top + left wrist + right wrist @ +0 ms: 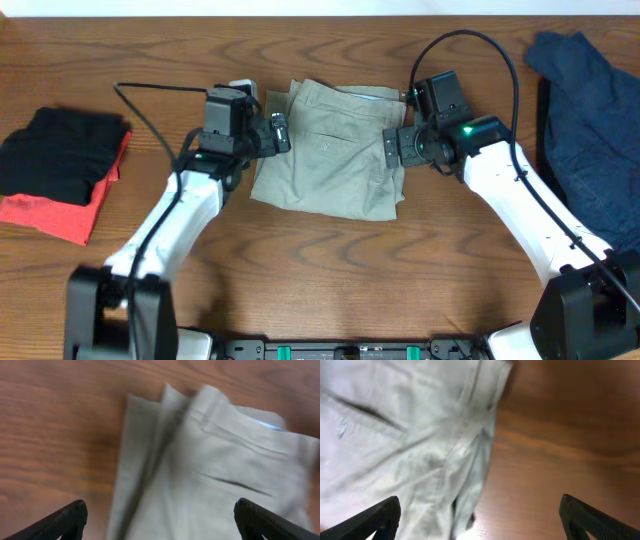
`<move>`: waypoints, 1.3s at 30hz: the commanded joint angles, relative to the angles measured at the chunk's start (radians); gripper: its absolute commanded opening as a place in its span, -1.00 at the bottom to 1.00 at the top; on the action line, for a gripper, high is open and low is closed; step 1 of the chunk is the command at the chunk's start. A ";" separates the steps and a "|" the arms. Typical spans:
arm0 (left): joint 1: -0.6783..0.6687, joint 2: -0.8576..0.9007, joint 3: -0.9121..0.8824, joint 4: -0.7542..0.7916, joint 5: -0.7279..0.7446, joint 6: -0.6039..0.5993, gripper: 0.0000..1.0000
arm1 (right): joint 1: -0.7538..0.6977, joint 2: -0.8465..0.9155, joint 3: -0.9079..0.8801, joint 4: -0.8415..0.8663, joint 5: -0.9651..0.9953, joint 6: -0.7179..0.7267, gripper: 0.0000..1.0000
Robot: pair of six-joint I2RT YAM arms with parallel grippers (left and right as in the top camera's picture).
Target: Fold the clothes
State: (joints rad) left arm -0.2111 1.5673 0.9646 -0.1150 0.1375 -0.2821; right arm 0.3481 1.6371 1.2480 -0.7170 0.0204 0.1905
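Black fingers of the left gripper (279, 132) stand wide apart, holding nothing, over the left edge of the folded khaki shorts (330, 150). The right gripper (393, 148) is spread likewise over their right edge. The shorts lie flat (back pocket up) on the wooden table (330, 260), with black-and-red clothes (60, 170) far left and a blue garment (590, 130) far right.

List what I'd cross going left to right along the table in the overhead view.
Stack of black and red clothes → left gripper → khaki shorts → right gripper → dark blue garment.
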 commanded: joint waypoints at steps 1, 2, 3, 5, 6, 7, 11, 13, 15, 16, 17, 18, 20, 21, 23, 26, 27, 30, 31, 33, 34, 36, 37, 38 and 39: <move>0.014 0.106 0.004 0.029 -0.076 0.027 0.93 | 0.006 -0.006 0.013 -0.031 -0.066 0.022 0.98; 0.019 0.133 0.004 0.037 -0.074 0.027 0.97 | 0.006 -0.006 0.013 -0.042 -0.066 0.021 0.99; 0.024 0.163 0.004 0.045 -0.069 0.027 1.00 | 0.006 -0.006 0.013 -0.056 -0.065 0.021 0.99; 0.033 0.215 0.004 0.060 -0.018 0.027 0.96 | 0.006 -0.006 0.013 -0.077 -0.062 0.021 0.98; 0.037 0.240 0.004 0.067 0.030 0.027 0.96 | 0.006 -0.006 0.013 -0.083 -0.062 0.021 0.99; 0.038 0.260 0.004 0.072 0.076 0.027 0.96 | 0.006 -0.006 0.013 -0.086 -0.062 0.022 0.98; 0.031 0.324 0.004 0.071 0.309 0.027 0.96 | 0.006 -0.006 0.013 -0.088 -0.062 0.022 0.98; 0.023 0.347 0.004 0.068 0.389 0.027 0.97 | 0.006 -0.006 0.013 -0.088 -0.063 0.022 0.98; 0.012 0.367 0.004 0.061 0.418 0.027 0.88 | 0.006 -0.006 0.013 -0.088 -0.063 0.023 0.98; 0.007 0.372 0.004 0.060 0.420 0.027 0.82 | 0.006 -0.006 0.013 -0.088 -0.063 0.023 0.98; 0.002 0.376 0.004 0.056 0.420 0.027 0.78 | 0.006 -0.006 0.013 -0.089 -0.063 0.023 0.99; 0.000 0.377 0.004 0.056 0.420 0.027 0.65 | 0.006 -0.006 0.013 -0.092 -0.063 0.024 0.98; -0.002 0.377 0.004 0.065 0.420 0.027 0.22 | 0.006 -0.006 0.013 -0.096 -0.063 0.026 0.98; -0.002 0.377 0.004 0.073 0.420 0.027 -0.11 | 0.006 -0.006 0.013 -0.100 -0.063 0.026 0.98; 0.004 0.377 0.004 0.090 0.420 0.027 -0.76 | 0.006 -0.006 0.013 -0.107 -0.063 0.026 0.98; 0.021 0.367 0.004 0.124 0.417 0.027 -0.88 | 0.006 -0.006 0.013 -0.113 -0.062 0.026 0.98; 0.029 0.359 0.005 0.127 0.408 0.027 -0.88 | 0.006 -0.006 0.013 -0.114 -0.062 0.026 0.98; 0.069 0.315 0.017 0.119 0.347 0.027 -0.88 | 0.005 -0.006 0.013 -0.114 -0.062 0.026 0.99; 0.086 0.297 0.023 0.115 0.318 0.027 -0.88 | 0.005 -0.006 0.013 -0.114 -0.062 0.026 0.98; 0.130 0.249 0.041 0.096 0.230 0.027 -0.88 | 0.005 -0.006 0.013 -0.115 -0.062 0.026 0.99; 0.156 0.222 0.054 0.084 0.178 0.027 -0.88 | 0.005 -0.006 0.013 -0.117 -0.062 0.026 0.99; 0.207 0.173 0.083 0.061 0.076 0.027 -0.88 | 0.005 -0.006 0.013 -0.124 -0.062 0.026 0.99; 0.233 0.152 0.098 0.051 0.026 0.028 -0.88 | 0.005 -0.006 0.013 -0.126 -0.062 0.026 0.99; 0.265 0.128 0.115 0.043 -0.020 0.037 -0.88 | 0.005 -0.006 0.013 -0.130 -0.062 0.025 0.99; 0.293 0.109 0.127 0.043 -0.044 0.047 -0.88 | 0.005 -0.006 0.013 -0.132 -0.062 0.026 0.99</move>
State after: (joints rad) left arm 0.0078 1.7584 1.0172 -0.0799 0.2974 -0.2562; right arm 0.3481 1.6371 1.2484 -0.8444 -0.0349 0.2016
